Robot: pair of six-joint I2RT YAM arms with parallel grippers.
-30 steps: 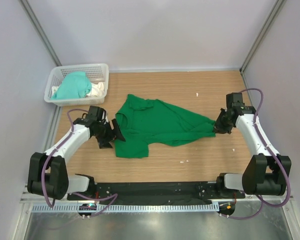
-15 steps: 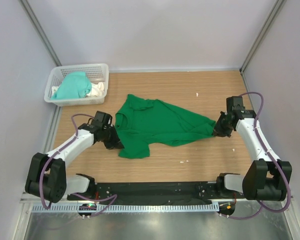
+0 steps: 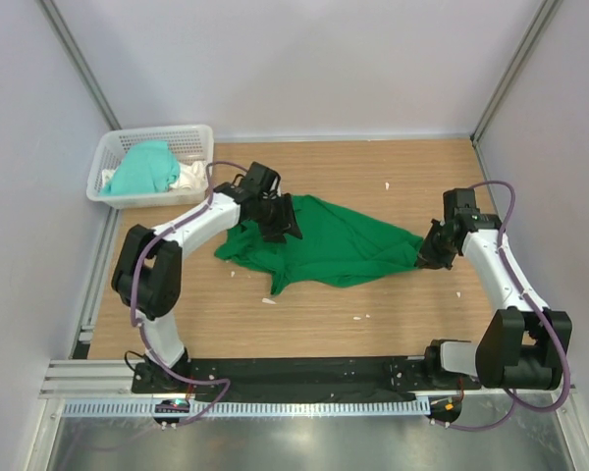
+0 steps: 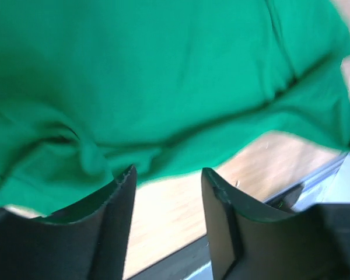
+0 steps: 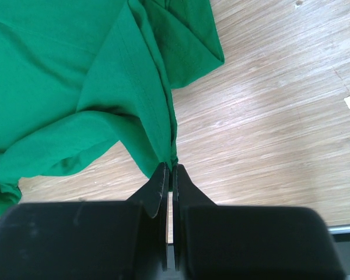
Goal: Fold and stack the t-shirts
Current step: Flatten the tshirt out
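Emerald green t-shirt [image 3: 339, 245] crumpled on table [image 3: 373, 167], right of basket [image 3: 157, 131]. Right end effector [image 5: 168, 169] pinches its corner; left end effector [image 4: 168, 175] spread, holds nothing. Risk: one-sided pull drags whole bunched shirt, fold comes crooked.

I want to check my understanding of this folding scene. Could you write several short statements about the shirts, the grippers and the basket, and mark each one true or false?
1. The right gripper is shut on an edge of the green t-shirt. True.
2. The left gripper is clamped on the same shirt. False: its jaws stand apart with nothing between them.
3. The mint-teal t-shirt lies in the white basket. True.
4. The green t-shirt is folded into a neat square. False: it lies crumpled and unfolded on the table.
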